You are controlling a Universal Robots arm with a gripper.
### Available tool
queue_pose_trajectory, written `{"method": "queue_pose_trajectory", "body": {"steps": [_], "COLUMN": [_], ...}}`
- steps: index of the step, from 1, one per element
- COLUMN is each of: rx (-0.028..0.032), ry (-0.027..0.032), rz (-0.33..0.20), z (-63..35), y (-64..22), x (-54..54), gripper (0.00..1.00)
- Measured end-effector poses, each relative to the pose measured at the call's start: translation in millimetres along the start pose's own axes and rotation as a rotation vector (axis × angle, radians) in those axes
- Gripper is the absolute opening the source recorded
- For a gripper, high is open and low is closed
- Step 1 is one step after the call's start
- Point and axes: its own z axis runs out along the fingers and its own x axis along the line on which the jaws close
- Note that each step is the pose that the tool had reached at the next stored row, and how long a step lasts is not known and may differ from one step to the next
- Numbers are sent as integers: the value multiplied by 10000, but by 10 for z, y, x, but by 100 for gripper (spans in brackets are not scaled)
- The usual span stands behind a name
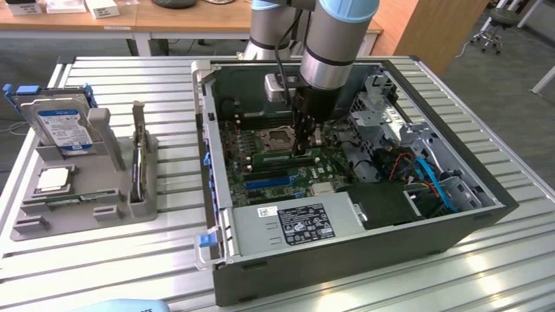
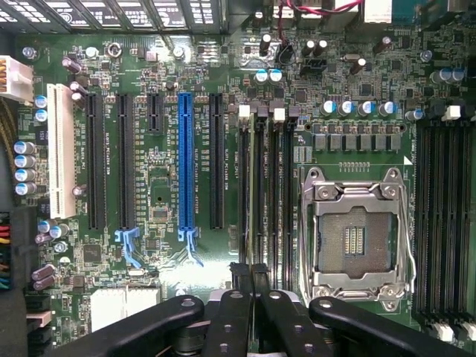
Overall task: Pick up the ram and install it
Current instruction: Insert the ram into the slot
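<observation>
The ram (image 1: 270, 157) is a thin green stick standing on edge in a memory slot of the motherboard, between the empty processor socket (image 1: 277, 138) and the expansion slots. In the wrist view, the ram (image 2: 250, 186) shows edge-on as a pale line in the slot. My gripper (image 1: 301, 151) reaches straight down into the open computer case. Its black fingers (image 2: 239, 297) are shut together, and the gripper (image 2: 251, 269) sits right at one end of the stick's top edge. I cannot tell whether the tips pinch the ram or only rest on it.
The case walls (image 1: 208, 130), the drive cage (image 1: 390, 123), cables (image 1: 429, 175) and the power supply (image 1: 295, 224) ring the motherboard. Beside the ram run more memory slots (image 2: 279, 186) and a blue expansion slot (image 2: 185, 160). A grey tray (image 1: 130, 208) at the exterior view's left holds a hard drive (image 1: 62, 123) and a silver chip (image 1: 54, 179).
</observation>
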Motion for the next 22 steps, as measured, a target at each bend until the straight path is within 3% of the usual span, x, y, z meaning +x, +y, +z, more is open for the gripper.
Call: {"method": "queue_pose_trajectory", "body": {"steps": [22], "rx": [2], "ry": [2], "rz": [-1], "z": [12], "y": [-10], "x": [13], "gripper": [12]}}
